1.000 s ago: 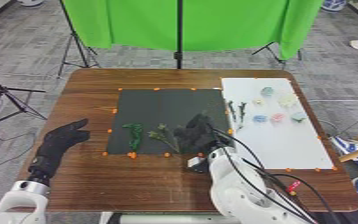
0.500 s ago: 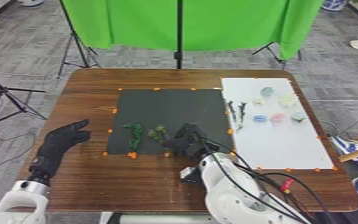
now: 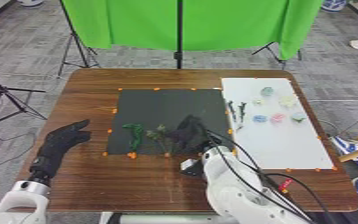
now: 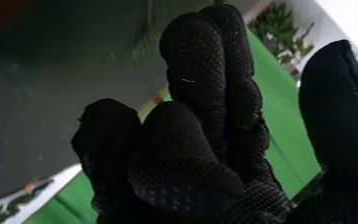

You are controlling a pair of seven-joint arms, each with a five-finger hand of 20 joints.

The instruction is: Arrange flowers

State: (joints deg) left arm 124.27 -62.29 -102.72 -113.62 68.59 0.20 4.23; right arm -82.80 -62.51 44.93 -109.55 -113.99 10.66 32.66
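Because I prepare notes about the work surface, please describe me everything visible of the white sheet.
The white sheet lies flat on the right side of the brown table, its left edge along the dark mat. It looks like smooth paper or board, four-sided, longer than wide, with small orange marks along its edges. Thin dark stems rest near its left edge; pale blue, cream and pink flower heads lie right of them.

Six flower heads [image 3: 267, 91], one white sheet
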